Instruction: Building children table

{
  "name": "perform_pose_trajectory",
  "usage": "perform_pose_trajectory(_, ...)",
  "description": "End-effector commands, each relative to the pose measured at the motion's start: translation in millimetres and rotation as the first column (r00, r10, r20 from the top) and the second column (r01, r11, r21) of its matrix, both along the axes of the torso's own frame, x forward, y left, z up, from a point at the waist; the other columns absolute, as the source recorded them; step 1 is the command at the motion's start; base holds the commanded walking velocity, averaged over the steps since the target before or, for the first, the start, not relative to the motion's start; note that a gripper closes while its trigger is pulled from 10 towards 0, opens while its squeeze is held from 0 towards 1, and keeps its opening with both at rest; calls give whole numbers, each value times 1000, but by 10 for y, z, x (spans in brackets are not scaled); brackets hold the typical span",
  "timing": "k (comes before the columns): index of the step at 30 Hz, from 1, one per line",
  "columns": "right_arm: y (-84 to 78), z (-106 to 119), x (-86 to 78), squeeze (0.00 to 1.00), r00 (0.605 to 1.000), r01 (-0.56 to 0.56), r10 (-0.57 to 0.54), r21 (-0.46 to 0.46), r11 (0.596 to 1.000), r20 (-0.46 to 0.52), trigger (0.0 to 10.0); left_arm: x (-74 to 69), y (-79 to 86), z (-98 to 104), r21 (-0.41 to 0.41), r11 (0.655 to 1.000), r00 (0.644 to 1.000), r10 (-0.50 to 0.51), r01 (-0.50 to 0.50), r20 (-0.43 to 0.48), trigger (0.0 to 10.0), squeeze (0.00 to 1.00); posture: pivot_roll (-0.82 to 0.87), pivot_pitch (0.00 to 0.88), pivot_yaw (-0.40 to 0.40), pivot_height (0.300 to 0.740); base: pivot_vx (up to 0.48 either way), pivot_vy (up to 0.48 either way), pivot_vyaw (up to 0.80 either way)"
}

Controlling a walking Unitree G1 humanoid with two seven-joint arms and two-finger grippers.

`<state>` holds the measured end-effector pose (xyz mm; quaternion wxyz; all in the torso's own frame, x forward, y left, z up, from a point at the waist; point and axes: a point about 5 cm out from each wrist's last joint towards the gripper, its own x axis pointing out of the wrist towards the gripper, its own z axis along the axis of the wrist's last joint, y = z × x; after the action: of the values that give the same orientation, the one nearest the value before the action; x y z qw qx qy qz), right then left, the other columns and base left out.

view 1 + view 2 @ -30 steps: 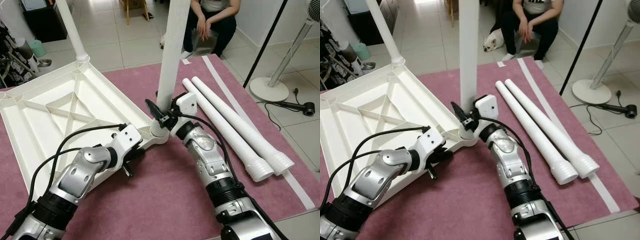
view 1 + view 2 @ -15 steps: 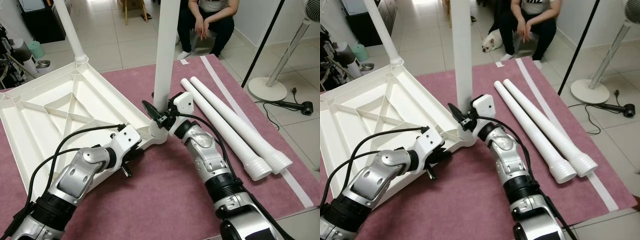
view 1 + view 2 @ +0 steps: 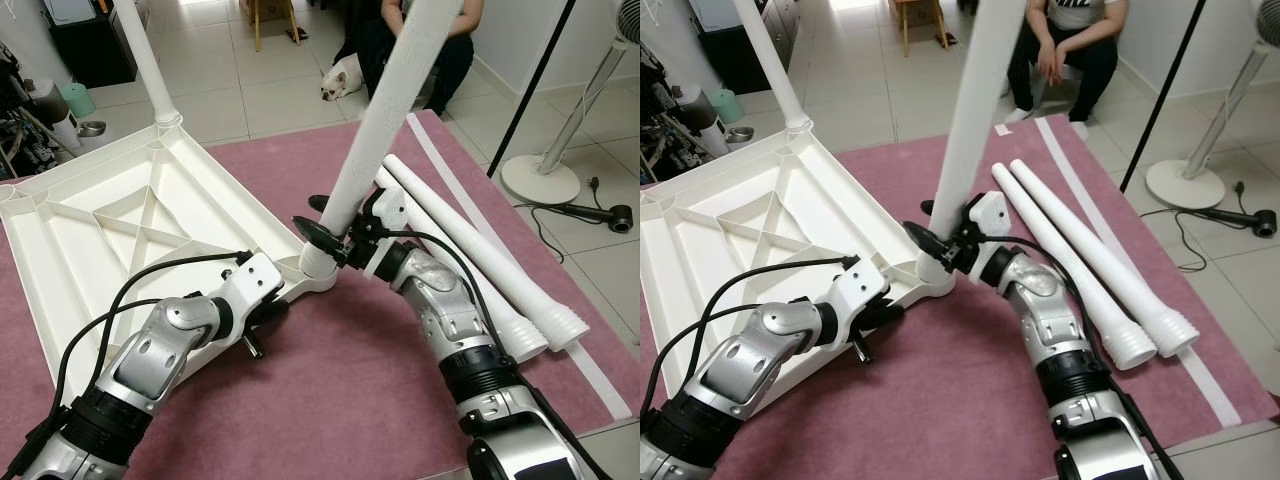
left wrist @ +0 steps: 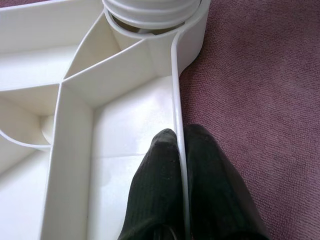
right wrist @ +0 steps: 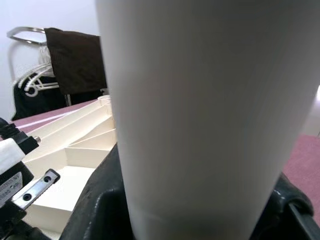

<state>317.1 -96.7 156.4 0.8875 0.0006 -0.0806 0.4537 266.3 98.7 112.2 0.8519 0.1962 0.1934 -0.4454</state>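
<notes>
The white tabletop (image 3: 120,230) lies upside down on a purple rug (image 3: 330,400). One white leg (image 3: 145,60) stands in its far corner. My right gripper (image 3: 335,240) is shut on a second white leg (image 3: 385,110) just above the near corner socket (image 4: 150,10); this leg leans to the right, its foot in the socket. In the right wrist view the leg (image 5: 200,115) sits between the black fingers (image 5: 95,205). My left gripper (image 4: 179,135) is shut on the tabletop's thin rim (image 4: 176,90) a little short of that socket.
Two loose white legs (image 3: 470,260) lie side by side on the rug to my right. A person (image 3: 1065,40) sits beyond the rug, with a small dog (image 3: 340,75) beside. A fan base (image 3: 540,180) and a black cable stand on the tiles at right.
The leg in my right gripper has tipped from upright to leaning right, and the right wrist has shifted slightly right. My left gripper keeps its hold on the rim.
</notes>
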Motion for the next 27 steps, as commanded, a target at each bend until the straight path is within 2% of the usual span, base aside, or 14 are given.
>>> perform_pose_trajectory(1,54,-304,-68,0,982,-87,79,-37,996,-169,10000,94,99,146,30,998,995,48,-51,93,10000,0,53,1,131,740,0,0,0)
perform_pose_trajectory(4,49,-277,-49,0,982,-90,83,-35,995,-169,10000,94,101,148,31,998,995,48,-51,93,10000,0,53,1,131,740,0,0,0)
perform_pose_trajectory(8,4,-194,42,0,981,-115,99,-88,990,-165,10000,94,102,151,33,998,994,47,-51,94,10000,0,53,1,131,740,0,0,0)
perform_pose_trajectory(11,-38,-130,165,0,992,-78,55,-208,975,-116,10000,91,91,151,30,998,994,47,-50,93,10000,0,53,0,122,740,0,0,0)
perform_pose_trajectory(12,-38,-130,165,0,992,-78,55,-208,975,-116,10000,91,91,151,30,998,994,47,-50,93,10000,0,53,0,122,740,0,0,0)
perform_pose_trajectory(13,-43,-79,211,0,994,-70,47,-250,966,-96,10000,86,85,148,27,998,994,49,-52,93,10000,0,54,0,118,740,0,0,0)
perform_pose_trajectory(21,21,-50,202,0,989,-134,111,-279,951,-96,10000,75,84,141,25,998,994,55,-57,92,10000,0,54,0,115,740,0,0,0)
perform_pose_trajectory(23,54,-135,159,0,974,-205,166,-288,935,-154,10000,76,90,143,25,998,994,58,-61,93,10000,0,62,1,114,740,0,0,0)
perform_pose_trajectory(27,70,-229,134,0,957,-260,201,-309,915,-210,10000,75,102,142,29,998,994,60,-63,93,10000,0,63,2,117,740,0,0,0)
